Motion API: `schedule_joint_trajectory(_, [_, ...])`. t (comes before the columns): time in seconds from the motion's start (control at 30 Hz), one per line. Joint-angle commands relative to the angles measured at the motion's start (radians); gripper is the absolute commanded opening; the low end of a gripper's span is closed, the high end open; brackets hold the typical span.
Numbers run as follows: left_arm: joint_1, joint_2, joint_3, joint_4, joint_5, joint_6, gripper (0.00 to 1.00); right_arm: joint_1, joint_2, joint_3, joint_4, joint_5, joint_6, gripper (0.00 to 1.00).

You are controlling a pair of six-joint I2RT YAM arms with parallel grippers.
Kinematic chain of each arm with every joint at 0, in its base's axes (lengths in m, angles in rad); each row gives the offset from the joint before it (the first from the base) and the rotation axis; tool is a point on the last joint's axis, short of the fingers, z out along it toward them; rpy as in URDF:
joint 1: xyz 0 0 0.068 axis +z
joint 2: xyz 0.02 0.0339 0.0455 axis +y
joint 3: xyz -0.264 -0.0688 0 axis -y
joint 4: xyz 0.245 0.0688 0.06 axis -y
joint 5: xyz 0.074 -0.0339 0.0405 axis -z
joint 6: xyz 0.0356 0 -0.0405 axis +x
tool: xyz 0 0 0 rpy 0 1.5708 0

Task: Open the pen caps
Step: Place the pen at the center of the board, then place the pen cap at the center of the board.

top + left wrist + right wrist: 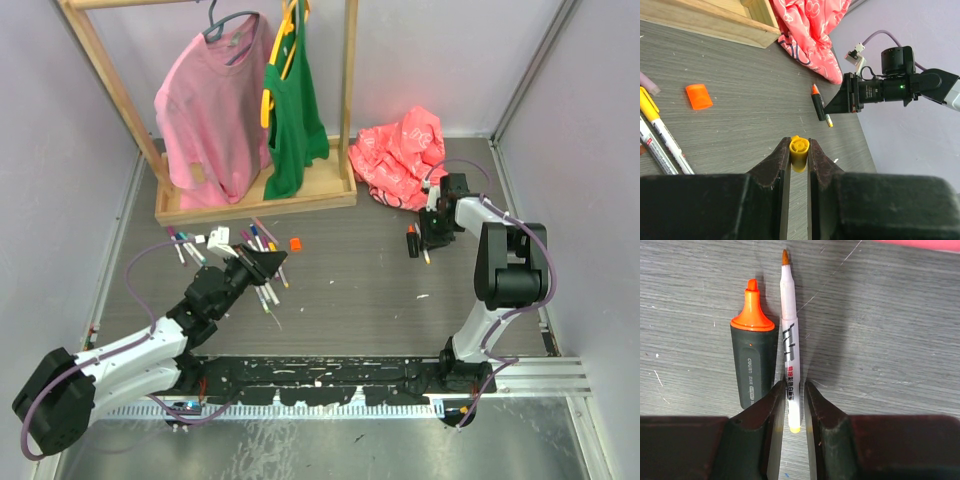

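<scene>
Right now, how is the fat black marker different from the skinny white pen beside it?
The black marker is short and fat; the white pen is long and thin. The black marker has a wide orange tip, the white pen a fine pointed one. The white pen lies between the right end effector's fingers; the black marker lies outside them. Both lie flat, side by side, uncapped, tips pointing the same way.
</scene>
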Motion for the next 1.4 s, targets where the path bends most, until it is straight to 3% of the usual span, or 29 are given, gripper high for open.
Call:
schedule_joint_trajectory(0.0, [0.002,0.002,0.0,0.066,0.007,-0.005,0.0,-0.009,-0.003,0.031,-0.015,-0.037,-0.008,0.28])
schedule_joint_trajectory(0.77, [0.001,0.083,0.057,0.053,0.058,-0.011,0.0,-0.015,-0.213,0.001,0.013,-0.055,-0.034,0.29])
schedule_joint_trajectory(0.97, [-0.012,0.173,0.162,-0.082,0.064,0.003,0.0,-0.015,-0.367,-0.008,-0.007,-0.258,-0.118,0.3])
schedule_joint_trajectory(1.13, [-0.104,0.24,0.298,-0.321,-0.144,0.077,0.0,-0.015,-0.56,-0.029,0.052,-0.378,-0.129,0.31])
schedule_joint_trajectory(1.37, [-0.138,0.433,0.536,-0.625,-0.314,0.121,0.0,-0.015,-0.704,-0.109,0.229,-0.536,-0.036,0.52])
